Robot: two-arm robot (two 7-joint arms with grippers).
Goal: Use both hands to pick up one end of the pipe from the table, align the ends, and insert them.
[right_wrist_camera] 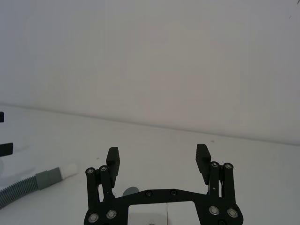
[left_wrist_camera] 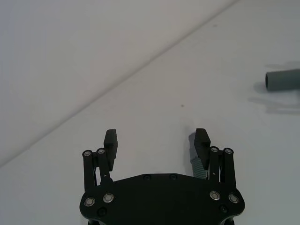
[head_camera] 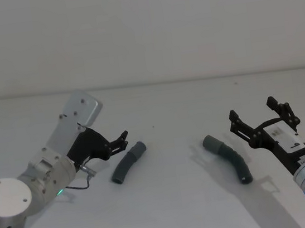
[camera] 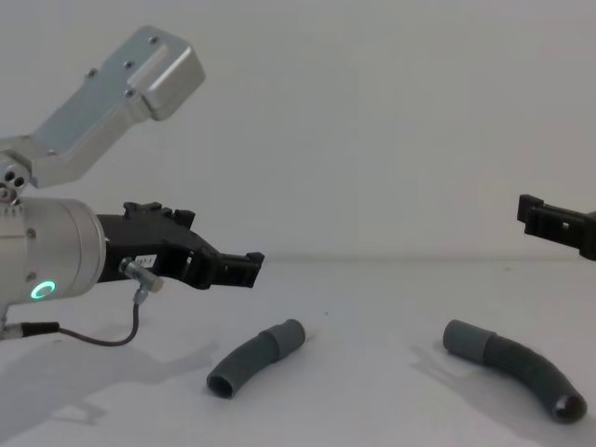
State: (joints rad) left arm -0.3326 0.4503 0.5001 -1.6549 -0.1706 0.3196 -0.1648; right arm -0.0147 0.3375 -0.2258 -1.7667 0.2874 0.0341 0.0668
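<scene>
Two curved dark grey pipe pieces lie apart on the white table. The left piece points its collar end toward the middle; my left gripper hovers open just beside that collar. From the left wrist, the gripper stands open with the piece's collar just behind one fingertip. The right piece lies with its collar toward the centre. My right gripper hangs open above and to its right. In the right wrist view the gripper is open, and the left piece shows a pale tip.
A plain pale wall rises behind the table. A thin cable loops from the left wrist down near the table surface. The chest view shows both pieces, the left piece and the right piece, lying flat with bare table between them.
</scene>
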